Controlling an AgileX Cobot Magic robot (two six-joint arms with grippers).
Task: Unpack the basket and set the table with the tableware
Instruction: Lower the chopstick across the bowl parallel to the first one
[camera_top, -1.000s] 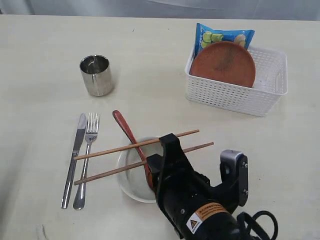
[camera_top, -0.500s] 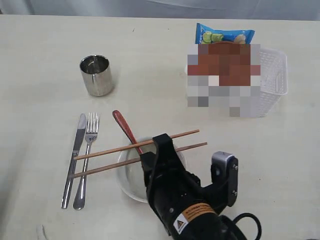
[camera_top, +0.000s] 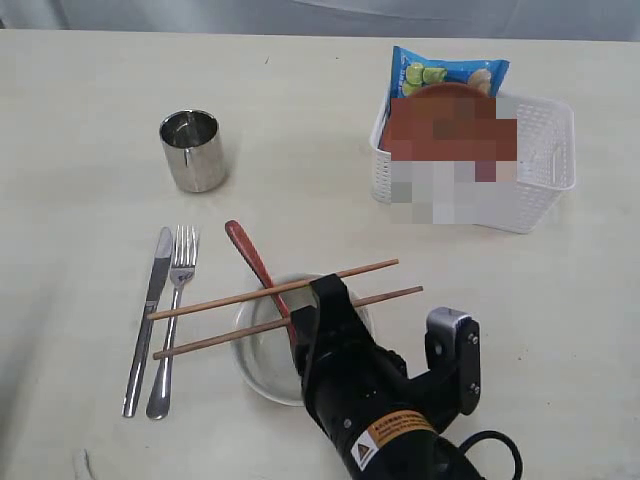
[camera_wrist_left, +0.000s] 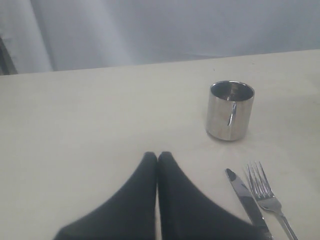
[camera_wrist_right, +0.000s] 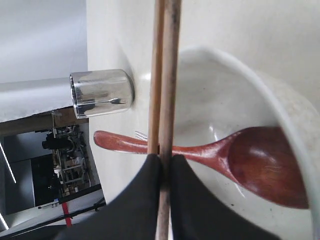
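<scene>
My right gripper (camera_top: 328, 297) is shut on the nearer of two wooden chopsticks (camera_wrist_right: 172, 75), over the white bowl (camera_wrist_right: 235, 85). Both chopsticks (camera_top: 215, 339) lie across the bowl (camera_top: 258, 368) and over the reddish-brown spoon (camera_top: 248, 253), whose head (camera_wrist_right: 265, 165) rests in the bowl. The steel cup (camera_top: 193, 150) stands at the far left, with the knife (camera_top: 148, 320) and fork (camera_top: 172, 320) side by side nearer the front. The white basket (camera_top: 545, 165) at the far right holds the brown plate (camera_top: 445, 118), partly blurred. My left gripper (camera_wrist_left: 158, 156) hovers shut and empty well away from the cup (camera_wrist_left: 230, 110).
A blue snack packet (camera_top: 445, 72) stands behind the plate in the basket. The pale table (camera_top: 300, 130) stretches between cup and basket. The right arm's black body (camera_top: 390, 410) covers the bowl's near right side.
The right arm shifted left, then slightly back right. The nearer chopstick swung with it, its left end moving closer to the other chopstick. The left gripper has no earlier frame.
</scene>
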